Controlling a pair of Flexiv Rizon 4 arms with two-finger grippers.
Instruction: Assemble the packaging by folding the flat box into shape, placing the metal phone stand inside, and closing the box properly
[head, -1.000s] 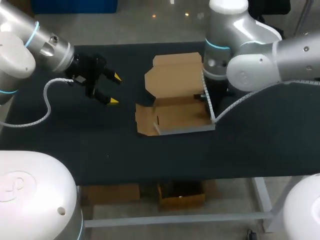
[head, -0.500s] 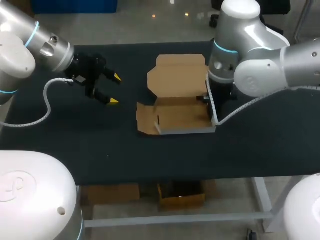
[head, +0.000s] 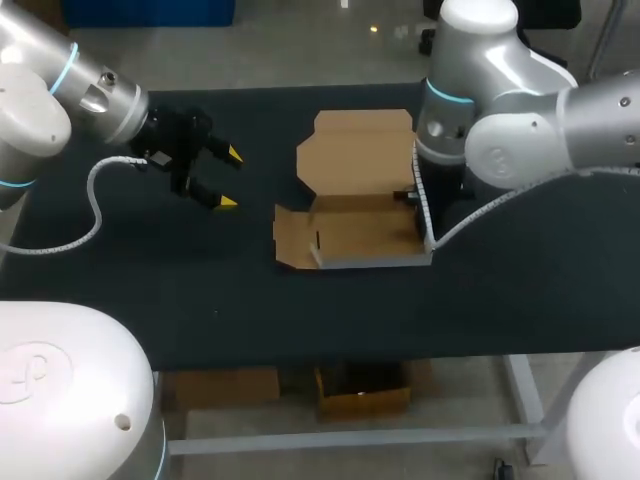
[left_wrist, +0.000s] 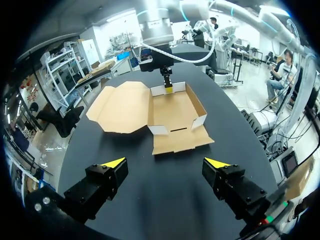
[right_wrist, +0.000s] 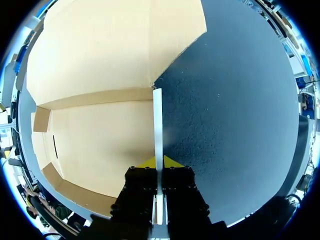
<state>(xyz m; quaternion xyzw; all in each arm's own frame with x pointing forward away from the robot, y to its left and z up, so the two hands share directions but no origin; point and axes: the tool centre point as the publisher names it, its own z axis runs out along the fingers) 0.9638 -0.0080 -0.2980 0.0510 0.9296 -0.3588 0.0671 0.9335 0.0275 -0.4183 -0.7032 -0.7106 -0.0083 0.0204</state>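
While the box (head: 350, 235) is sitting mid-frame, I'm pinching its side wall (right_wrist: 157, 120) with my right gripper (right_wrist: 159, 161). I'm judging it light and bendy, best held near folds. Left gripper (head: 230, 178) is gaping, upper left.

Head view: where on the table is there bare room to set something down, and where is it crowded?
Free: the table strip between the box and the near edge, and the patch between the left gripper and the box's side flap. Crowded: the box's right wall, where the right gripper is clamped on it, with the lid flat behind.
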